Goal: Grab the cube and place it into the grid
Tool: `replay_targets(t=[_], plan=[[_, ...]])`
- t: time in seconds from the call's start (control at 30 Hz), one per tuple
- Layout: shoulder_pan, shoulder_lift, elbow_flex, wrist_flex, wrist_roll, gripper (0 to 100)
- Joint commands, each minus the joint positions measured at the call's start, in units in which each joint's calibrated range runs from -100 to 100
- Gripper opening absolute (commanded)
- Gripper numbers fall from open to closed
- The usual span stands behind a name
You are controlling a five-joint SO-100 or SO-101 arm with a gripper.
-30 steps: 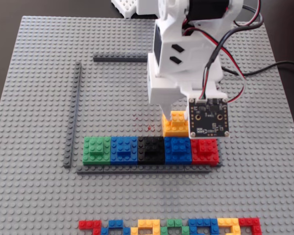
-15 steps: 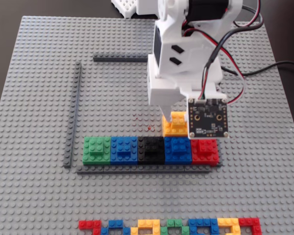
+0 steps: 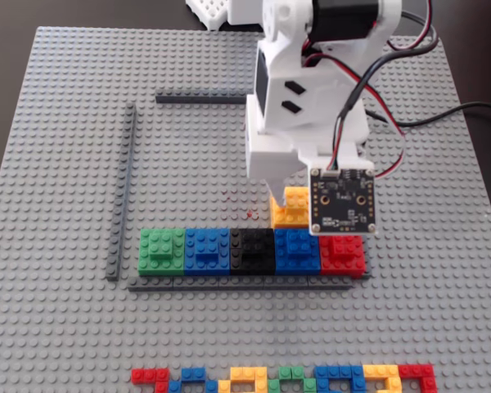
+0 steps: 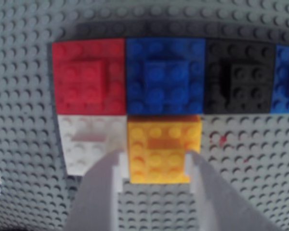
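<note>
Wrist view, read left to right: a white block (image 4: 89,144) is seen touching the cube (image 4: 164,149), which is seated just behind a blue block (image 4: 164,74) in the row. The gripper (image 4: 154,161) is seen with its jaws parted, flanking the cube's near half — loosely, it seems. Against the earlier fixed-view frames the arm has barely moved, the cube (image 3: 293,206) left down at 3 o'clock inside the grid (image 3: 123,188) — placement is judged done.

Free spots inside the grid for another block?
Bare baseplate between the left dark grey strip, top strip and coloured block row. Crowded near the gripper: yellow-orange cube, white block beside it.
</note>
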Motion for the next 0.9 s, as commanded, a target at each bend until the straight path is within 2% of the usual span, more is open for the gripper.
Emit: replay_targets(t=[0.0, 0.27, 0.43, 0.87], plan=[[0.53, -4.22, 0.01, -0.42, -0.15, 16], [0.68, -5.08, 0.37, -0.47, -0.1, 14], [0.68, -5.34, 0.73, -0.52, 0.15, 6], [0.6, -6.54, -0.81, -0.95, -0.83, 6]])
